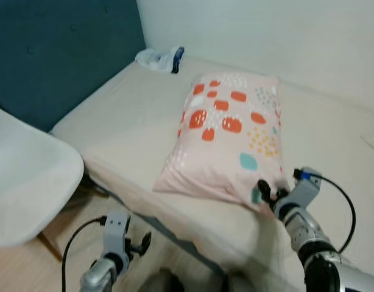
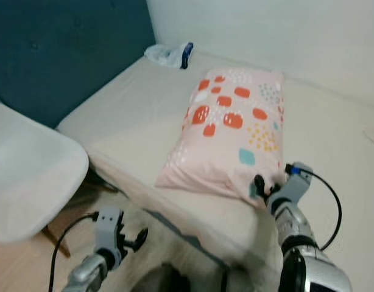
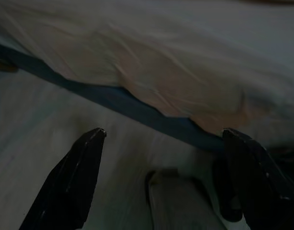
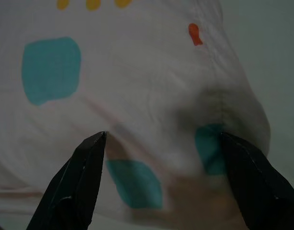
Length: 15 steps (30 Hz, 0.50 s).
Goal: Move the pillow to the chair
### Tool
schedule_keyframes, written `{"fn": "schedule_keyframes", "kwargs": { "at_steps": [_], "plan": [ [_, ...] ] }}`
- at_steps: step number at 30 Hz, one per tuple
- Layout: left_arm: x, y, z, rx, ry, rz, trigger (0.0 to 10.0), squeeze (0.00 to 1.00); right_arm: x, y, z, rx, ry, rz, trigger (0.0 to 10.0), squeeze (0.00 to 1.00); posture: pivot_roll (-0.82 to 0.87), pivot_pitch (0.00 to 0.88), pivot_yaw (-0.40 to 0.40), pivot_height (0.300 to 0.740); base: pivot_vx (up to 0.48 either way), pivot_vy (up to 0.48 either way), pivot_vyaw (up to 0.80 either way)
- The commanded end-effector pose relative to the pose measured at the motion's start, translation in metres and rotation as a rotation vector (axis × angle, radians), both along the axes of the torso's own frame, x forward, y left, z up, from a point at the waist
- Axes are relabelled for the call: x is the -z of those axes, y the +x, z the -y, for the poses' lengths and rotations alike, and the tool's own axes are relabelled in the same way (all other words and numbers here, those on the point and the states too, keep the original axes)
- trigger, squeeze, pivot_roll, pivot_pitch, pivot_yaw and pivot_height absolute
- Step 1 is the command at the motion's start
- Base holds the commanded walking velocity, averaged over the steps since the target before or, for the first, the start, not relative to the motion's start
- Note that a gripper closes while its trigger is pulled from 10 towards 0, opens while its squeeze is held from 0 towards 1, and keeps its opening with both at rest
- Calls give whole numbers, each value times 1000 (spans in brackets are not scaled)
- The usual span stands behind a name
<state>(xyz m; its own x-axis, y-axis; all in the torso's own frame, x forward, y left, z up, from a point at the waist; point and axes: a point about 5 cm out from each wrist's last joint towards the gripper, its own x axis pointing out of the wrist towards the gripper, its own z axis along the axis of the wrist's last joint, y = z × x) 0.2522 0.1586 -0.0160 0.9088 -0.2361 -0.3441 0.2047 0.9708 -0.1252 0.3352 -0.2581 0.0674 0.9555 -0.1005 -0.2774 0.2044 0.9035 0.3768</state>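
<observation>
A pale pink pillow (image 1: 231,136) with red, teal and yellow spots lies on the beige bed (image 1: 126,115). My right gripper (image 1: 267,192) is open at the pillow's near right corner, its fingers (image 4: 84,177) spread against the fabric, with the corner (image 4: 185,124) bulging between them. A white chair (image 1: 25,176) stands at the left, beside the bed. My left gripper (image 1: 138,244) hangs low before the bed's front edge, open with nothing between its fingers (image 3: 75,177).
A teal padded headboard (image 1: 59,48) rises behind the chair. A crumpled white and dark-blue item (image 1: 159,58) lies at the bed's far corner by the wall. A dark bed-frame edge (image 3: 137,108) runs under the sheet. Wooden floor (image 1: 22,267) shows below.
</observation>
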Motion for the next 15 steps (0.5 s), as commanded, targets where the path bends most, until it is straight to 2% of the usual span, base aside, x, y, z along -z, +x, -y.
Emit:
{"fn": "schedule_keyframes", "kwargs": {
  "at_steps": [1, 8, 9, 10, 11, 12, 15],
  "plan": [
    [6, -6, 1, -3, -5, -36, 10000, 0, 2, -2, 1, 1, 3, 4, 10000, 0, 90, 255, 90, 621, 0, 0, 0],
    [3, -4, 6, 4, -21, -21, 10000, 0, -14, 4, 12, 45, -20, 70, 10000, 0, 91, 255, 93, 621, 0, 0, 0],
    [3, -5, 7, 10, -22, -21, 10000, 0, -27, 8, 18, 64, -3, 137, 10000, 0, 91, 253, 95, 621, 0, 0, 0],
    [3, -5, 7, 10, -22, -21, 10000, 0, -27, 8, 18, 64, -3, 137, 10000, 0, 91, 253, 95, 621, 0, 0, 0],
    [3, -6, 6, 13, -22, -23, 10000, 0, -44, 14, 22, 67, 46, 244, 10000, 0, 91, 250, 96, 621, 0, 0, 0],
    [3, -6, 6, 14, -22, -23, 10000, 0, -53, 17, 23, 51, 68, 305, 10000, 0, 90, 249, 96, 621, 0, 0, 0],
    [3, -5, 6, 15, -22, -25, 10000, 0, -70, 20, 24, 18, 94, 414, 10000, 0, 86, 249, 95, 621, 0, 0, 0]
  ]
}}
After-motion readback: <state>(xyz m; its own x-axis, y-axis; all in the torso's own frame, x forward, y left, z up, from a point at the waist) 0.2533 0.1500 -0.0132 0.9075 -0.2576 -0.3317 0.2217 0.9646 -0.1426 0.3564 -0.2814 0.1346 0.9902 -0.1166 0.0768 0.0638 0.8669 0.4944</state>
